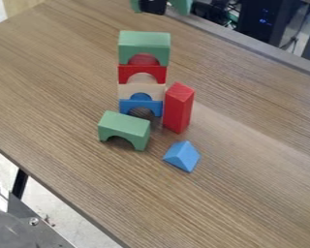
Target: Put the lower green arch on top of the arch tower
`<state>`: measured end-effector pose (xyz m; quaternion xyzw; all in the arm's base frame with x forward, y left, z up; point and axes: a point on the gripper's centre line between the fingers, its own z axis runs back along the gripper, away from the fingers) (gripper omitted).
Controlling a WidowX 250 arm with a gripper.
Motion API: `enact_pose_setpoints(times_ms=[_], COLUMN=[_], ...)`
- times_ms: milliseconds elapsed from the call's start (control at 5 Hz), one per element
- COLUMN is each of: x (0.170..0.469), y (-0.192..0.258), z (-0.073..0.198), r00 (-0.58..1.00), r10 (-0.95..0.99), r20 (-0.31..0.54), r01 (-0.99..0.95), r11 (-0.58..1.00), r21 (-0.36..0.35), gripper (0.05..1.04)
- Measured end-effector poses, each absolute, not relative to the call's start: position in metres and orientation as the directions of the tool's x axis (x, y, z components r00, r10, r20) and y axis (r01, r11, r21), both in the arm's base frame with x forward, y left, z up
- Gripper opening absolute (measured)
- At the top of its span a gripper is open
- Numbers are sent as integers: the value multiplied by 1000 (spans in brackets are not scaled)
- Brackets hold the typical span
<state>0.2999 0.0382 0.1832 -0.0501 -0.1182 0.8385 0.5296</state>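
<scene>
So, lower green arch — legs-down, length seemingly aslant.

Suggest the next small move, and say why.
I'd probably line up above the lower green arch: it stands legs down on the table, in front of the tower, not yet on the green arch at its top.

Arch twr on tbl, loose arch in frt of twr & slightly L, upright blk just R of twr, wedge in frt of blk, R of loose arch
</scene>
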Motion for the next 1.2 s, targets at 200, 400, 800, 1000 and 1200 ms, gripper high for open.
enact_pose_setpoints(times_ms=[200, 400, 800, 1000, 1200], x=[304, 302, 300, 295, 294], y=[40, 44, 55, 56, 56], z=[177, 171, 166, 158, 156], r00=[-487, -518, -561, -565, -568], r10=[871, 851, 823, 820, 818], r20=[60, 80, 90, 95, 92], r01=[-860, -849, -824, -823, -821], r11=[-467, -501, -545, -551, -556], r21=[-204, -168, -154, -139, -129], gripper=[601, 601, 601, 601, 601])
